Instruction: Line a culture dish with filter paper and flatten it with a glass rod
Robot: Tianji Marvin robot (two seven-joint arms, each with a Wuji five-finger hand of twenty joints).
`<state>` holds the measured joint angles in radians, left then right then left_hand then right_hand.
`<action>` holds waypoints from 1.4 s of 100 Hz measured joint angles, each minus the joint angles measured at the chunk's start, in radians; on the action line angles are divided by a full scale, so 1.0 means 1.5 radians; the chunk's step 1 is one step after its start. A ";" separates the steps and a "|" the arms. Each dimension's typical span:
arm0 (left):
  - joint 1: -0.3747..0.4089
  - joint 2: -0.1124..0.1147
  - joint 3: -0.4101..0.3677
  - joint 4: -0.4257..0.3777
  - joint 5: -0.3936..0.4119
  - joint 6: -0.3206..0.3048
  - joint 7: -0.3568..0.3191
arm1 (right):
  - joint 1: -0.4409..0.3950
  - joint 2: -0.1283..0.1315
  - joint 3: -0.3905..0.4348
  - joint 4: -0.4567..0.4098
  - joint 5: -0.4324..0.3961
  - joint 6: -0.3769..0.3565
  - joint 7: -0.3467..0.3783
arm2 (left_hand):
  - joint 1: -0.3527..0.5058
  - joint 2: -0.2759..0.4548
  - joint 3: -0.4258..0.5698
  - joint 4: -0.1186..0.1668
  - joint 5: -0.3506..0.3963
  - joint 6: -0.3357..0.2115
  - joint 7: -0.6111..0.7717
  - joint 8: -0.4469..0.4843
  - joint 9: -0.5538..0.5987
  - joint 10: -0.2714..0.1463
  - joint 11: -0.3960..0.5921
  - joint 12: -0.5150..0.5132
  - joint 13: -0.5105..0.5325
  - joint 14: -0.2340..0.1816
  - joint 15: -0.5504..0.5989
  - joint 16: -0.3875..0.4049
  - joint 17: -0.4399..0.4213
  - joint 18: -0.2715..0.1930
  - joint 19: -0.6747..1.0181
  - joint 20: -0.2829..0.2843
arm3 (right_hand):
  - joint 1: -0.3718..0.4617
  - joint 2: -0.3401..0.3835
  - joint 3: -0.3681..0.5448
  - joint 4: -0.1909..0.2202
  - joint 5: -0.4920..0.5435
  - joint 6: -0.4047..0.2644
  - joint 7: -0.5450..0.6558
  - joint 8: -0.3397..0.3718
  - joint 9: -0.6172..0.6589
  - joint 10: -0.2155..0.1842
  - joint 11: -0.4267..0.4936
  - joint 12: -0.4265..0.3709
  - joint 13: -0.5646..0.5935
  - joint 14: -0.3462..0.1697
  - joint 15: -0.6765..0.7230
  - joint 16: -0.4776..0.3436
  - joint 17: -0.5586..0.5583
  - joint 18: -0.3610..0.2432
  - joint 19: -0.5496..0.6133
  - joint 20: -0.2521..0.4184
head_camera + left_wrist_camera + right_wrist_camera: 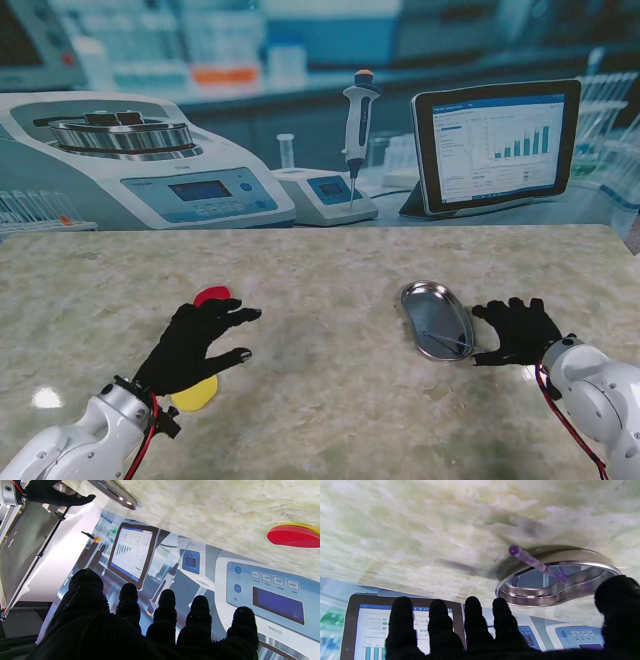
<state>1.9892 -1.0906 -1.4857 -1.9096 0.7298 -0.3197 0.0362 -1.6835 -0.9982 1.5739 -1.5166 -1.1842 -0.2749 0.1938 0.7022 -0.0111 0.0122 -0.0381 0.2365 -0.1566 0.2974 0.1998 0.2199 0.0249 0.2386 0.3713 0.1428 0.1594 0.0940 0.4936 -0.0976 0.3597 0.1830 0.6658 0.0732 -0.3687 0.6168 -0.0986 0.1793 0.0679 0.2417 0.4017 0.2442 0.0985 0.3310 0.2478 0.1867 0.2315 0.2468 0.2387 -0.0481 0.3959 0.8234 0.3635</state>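
Overhead, a pale green marbled table top (320, 380) before a printed laboratory backdrop (300, 120) of centrifuge, pipette and tablet; black-gloved left hand (195, 343) with fingers spread and holding nothing, poised over a round red disc (211, 295) farther from me and a round yellow disc (195, 394) nearer, both partly hidden by the palm; over on the right, a shiny kidney-shaped steel tray (437, 320) with a thin glass rod (447, 341) lying in it; black-gloved right hand (517, 331) just beside the tray's right rim, fingers apart, empty. From the left wrist, five splayed fingertips (166, 597) clear of the red disc (291, 537), yellow edging behind it. From the right wrist, spread fingertips (472, 605) short of the tray (532, 597); purple-tinted rod (535, 563) slanting across its rim.
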 measured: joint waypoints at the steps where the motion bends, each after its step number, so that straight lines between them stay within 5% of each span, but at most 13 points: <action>1: 0.000 0.000 0.000 0.000 0.000 0.000 0.000 | -0.001 0.000 0.001 -0.002 0.001 0.000 0.001 | 0.000 0.000 0.000 0.000 0.000 0.000 0.000 0.000 0.000 0.000 0.000 0.000 0.000 0.000 0.000 0.000 0.000 0.000 0.000 0.000 | 0.000 0.000 -0.001 0.000 0.000 0.000 0.000 0.000 0.000 0.000 -0.004 -0.001 -0.007 0.000 0.000 0.000 -0.001 0.000 0.000 -0.001; 20: 0.000 0.000 0.000 0.000 -0.001 0.000 -0.003 | -0.020 -0.006 0.018 -0.038 0.018 0.001 0.001 | 0.000 0.000 0.000 0.000 0.000 0.000 0.000 0.000 0.000 0.000 0.000 0.000 0.000 0.000 0.000 0.000 0.000 0.000 0.000 0.000 | 0.000 0.033 -0.022 0.000 -0.016 -0.021 -0.006 0.002 -0.027 0.000 -0.008 -0.008 -0.026 0.001 -0.001 -0.011 -0.016 0.000 -0.008 -0.046; 30: 0.000 0.000 0.000 0.000 -0.003 0.001 -0.007 | -0.034 -0.009 0.025 -0.066 0.079 0.005 0.002 | 0.000 0.000 0.000 0.000 0.000 0.000 0.000 0.000 0.000 0.000 0.000 0.000 0.000 0.000 0.000 -0.003 0.000 0.000 0.000 0.000 | 0.040 0.049 -0.053 0.000 -0.016 -0.042 -0.031 0.028 -0.032 -0.001 -0.016 -0.011 -0.026 -0.009 -0.002 -0.015 -0.026 -0.002 -0.008 -0.075; 48: -0.004 0.000 0.006 0.000 -0.010 0.008 -0.012 | -0.060 -0.017 0.029 -0.130 0.090 0.009 -0.003 | 0.000 0.000 0.000 0.000 -0.001 0.000 0.000 0.000 0.000 0.000 -0.010 -0.009 0.000 0.000 -0.004 -0.013 0.000 0.000 -0.002 -0.008 | 0.104 0.081 -0.098 0.012 -0.033 -0.051 -0.048 0.073 -0.034 -0.005 -0.031 -0.012 -0.032 -0.027 -0.015 -0.015 -0.034 -0.024 -0.009 -0.077; 74: -0.005 0.000 0.012 0.000 -0.012 0.014 -0.013 | -0.086 -0.025 0.020 -0.200 0.141 0.005 -0.024 | 0.000 0.000 0.000 0.000 -0.013 0.000 -0.002 0.000 0.000 -0.001 -0.022 -0.018 -0.011 -0.009 -0.005 -0.019 0.000 0.000 -0.008 -0.018 | 0.127 0.088 -0.093 0.018 -0.033 -0.051 -0.054 0.086 -0.034 -0.005 -0.033 -0.012 -0.032 -0.029 -0.016 -0.015 -0.039 -0.025 -0.012 -0.077; 140: -0.001 0.000 0.035 -0.001 -0.030 0.039 -0.010 | -0.114 -0.051 -0.157 -0.284 0.252 0.070 -0.164 | 0.000 0.000 0.000 0.000 -0.035 0.000 -0.025 -0.011 -0.023 -0.019 -0.079 -0.029 -0.034 -0.025 -0.014 -0.030 0.000 -0.009 -0.025 -0.061 | 0.219 0.088 -0.135 0.031 -0.033 -0.055 -0.046 0.103 -0.034 -0.005 -0.034 -0.007 -0.032 -0.031 -0.016 -0.015 -0.040 -0.027 -0.017 -0.077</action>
<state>1.9871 -1.0904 -1.4338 -1.9107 0.6849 -0.2617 0.0207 -1.8542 -1.0740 1.3388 -1.9420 -0.8062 -0.1702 -0.0526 0.7022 -0.0106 0.0120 -0.0381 0.1838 -0.1566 0.2598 0.1832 0.1858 -0.0035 0.1206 0.3282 0.0916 0.1217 0.0726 0.4490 -0.0976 0.3463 0.1456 0.5749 0.4016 -0.2361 0.4142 -0.0515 0.1302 -0.0144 0.1729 0.5562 0.1938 0.0912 0.2806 0.2375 0.1381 0.1844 0.2223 0.2168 -0.1088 0.3557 0.7978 0.2486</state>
